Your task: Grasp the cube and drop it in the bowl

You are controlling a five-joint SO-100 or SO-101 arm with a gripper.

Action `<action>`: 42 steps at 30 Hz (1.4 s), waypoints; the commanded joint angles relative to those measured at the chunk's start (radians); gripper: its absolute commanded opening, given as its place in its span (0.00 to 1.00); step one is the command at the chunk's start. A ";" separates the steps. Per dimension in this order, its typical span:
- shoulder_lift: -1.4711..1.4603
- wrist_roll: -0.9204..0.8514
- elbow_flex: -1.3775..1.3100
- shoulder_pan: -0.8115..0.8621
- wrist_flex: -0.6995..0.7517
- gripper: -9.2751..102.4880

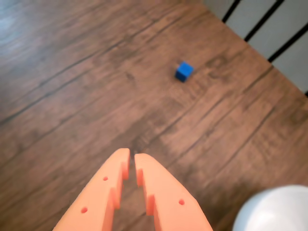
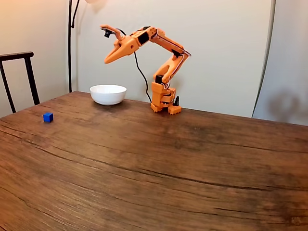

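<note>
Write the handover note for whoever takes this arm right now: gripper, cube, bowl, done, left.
Gripper: raised high above the table, fingertips almost together, holding nothing.
Cube: sitting on the wooden table near its left edge in the fixed view, apart from the bowl, untouched.
Bowl: upright beside the arm's base; its inside cannot be seen from either view.
Done: nothing yet.
Left: open the gripper, reach out and down to the cube, grasp it, carry it over the bowl, release.
</note>
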 commanded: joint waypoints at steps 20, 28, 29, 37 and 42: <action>-0.531 0.006 -0.368 -0.041 -0.181 0.09; -0.742 -0.067 -0.546 -0.100 -0.224 0.09; -0.770 -0.075 -0.572 -0.101 -0.224 0.09; -1.051 -0.064 -0.833 -0.091 -0.224 0.09; -1.169 -0.049 -0.960 -0.067 -0.212 0.09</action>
